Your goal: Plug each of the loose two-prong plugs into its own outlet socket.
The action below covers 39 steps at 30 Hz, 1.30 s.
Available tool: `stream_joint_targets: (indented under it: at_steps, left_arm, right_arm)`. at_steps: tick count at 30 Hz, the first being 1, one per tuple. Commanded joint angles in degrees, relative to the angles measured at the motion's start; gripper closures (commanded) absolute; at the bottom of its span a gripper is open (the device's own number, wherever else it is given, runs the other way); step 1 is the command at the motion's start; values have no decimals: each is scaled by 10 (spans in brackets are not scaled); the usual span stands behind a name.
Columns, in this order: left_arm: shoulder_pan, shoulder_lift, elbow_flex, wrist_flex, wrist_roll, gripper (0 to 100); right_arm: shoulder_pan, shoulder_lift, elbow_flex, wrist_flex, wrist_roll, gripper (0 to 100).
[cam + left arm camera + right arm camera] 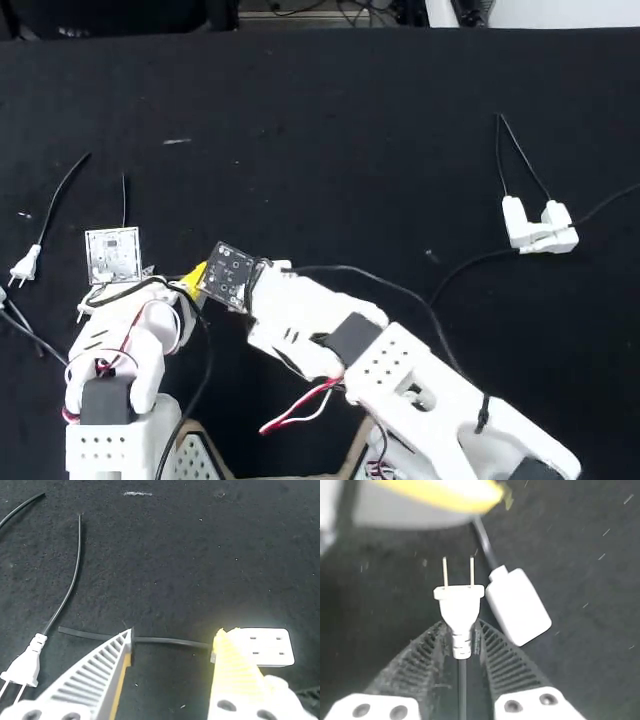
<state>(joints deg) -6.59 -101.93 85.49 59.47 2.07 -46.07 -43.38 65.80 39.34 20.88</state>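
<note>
Right pincer (460, 628) clenches one white plug (458, 600); left pincer (175, 633) gapes open beside one outlet (267, 647), a second plug (24, 666) lying near.

Two white arms rose from the near edge of the table. The left arm (120, 350) stood short and upright, and the right arm (400, 370) stretched on a slant toward it, so that their wrists sat close together. The left gripper (172, 636) was spread wide, one white finger (100, 670) and one yellow finger (232, 665) well apart. The right gripper (461, 630) had its dark ribbed fingers clamped on the neck of a white plug (459, 600).
</note>
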Motion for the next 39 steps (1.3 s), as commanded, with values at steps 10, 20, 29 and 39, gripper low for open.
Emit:
stream_joint_targets:
  at_steps: [10,20,29,39]
  left_arm:
    - [6,-3,-13,1,-4,737]
    - [7,-4,-12,1,-4,737]
    - [7,-3,5,-26,-5,737]
    - [7,-3,14,-32,-33,737]
  right_arm:
    - [-48,-25,-12,-30,-5,988]
    - [-47,-25,40,-128,-5,988]
    - [-47,-29,32,-124,-55,988]
    - [-47,-31,29,-129,-57,988]
